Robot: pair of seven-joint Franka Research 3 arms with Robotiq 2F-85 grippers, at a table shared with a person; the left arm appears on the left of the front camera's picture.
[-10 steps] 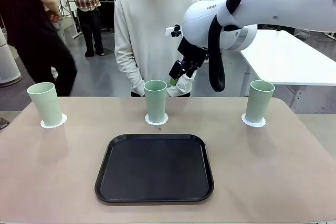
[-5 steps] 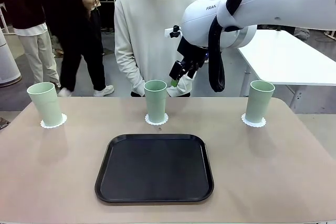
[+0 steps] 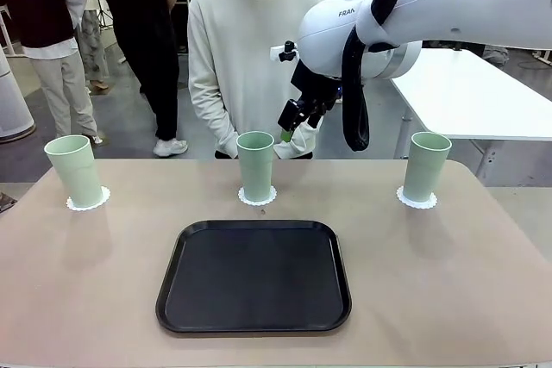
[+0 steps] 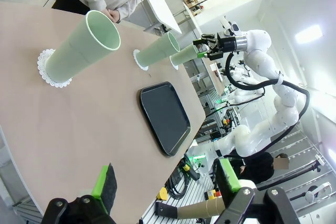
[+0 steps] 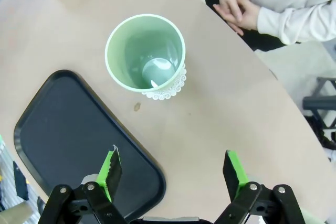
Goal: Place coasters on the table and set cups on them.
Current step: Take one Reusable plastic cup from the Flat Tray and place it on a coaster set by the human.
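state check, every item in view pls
Left cup: upright on its coaster.
Middle cup: upright on coaster, holds nothing.
Right cup: upright on coaster.
Tray: bare, flat on table.
Right tool: open, holding nothing, in the air to the right of middle cup.
Left tool: open, holding nothing, off the table's edge.
Person's hands: clasped at far edge.

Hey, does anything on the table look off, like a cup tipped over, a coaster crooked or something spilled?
Nothing stands out. All three cups stand upright, each on its own coaster, and the black tray lies flat and bare.
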